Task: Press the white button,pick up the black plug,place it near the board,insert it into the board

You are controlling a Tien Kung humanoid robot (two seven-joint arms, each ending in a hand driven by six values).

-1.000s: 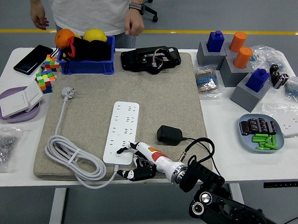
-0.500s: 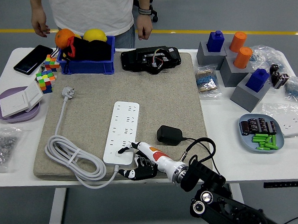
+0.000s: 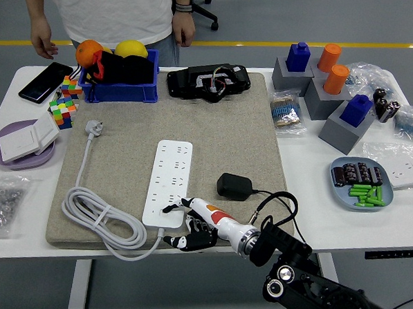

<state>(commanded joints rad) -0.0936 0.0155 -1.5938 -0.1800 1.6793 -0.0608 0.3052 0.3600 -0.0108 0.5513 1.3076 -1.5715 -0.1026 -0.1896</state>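
Head view: white desk [image 3: 308, 201] w/ a beige felt mat [image 3: 222, 121] over its middle. White multi-socket power strip [image 3: 168, 182] lies lengthwise on the mat, its grey cable coiled [image 3: 99, 218] at approx. 9 o'clock from the strip's near end, cable's white plug [image 3: 94, 127] further up the mat. Right hand [image 3: 189, 226] comes in from 5 o'clock on a black arm; its white index finger [image 3: 183, 205] is stretched out, tip touching the strip's near end by the white button (button itself too small to make out). Other fingers [image 3: 188, 240] curled under, clamped on nothing. Black plug adapter [image 3: 233, 186] sits on the mat at 3 o'clock from the strip's near half, just beside the hand's forearm, its black cord looping toward the desk's near edge. Left hand not seen.

Far side, 12 o'clock: a person in a white shirt stands behind the desk, both hands [image 3: 183, 27] hanging, touching nothing. Blue plastic bin [image 3: 120, 91] w/ orange and yellow fruit at 11 o'clock; black phone [image 3: 45, 82] left of it.
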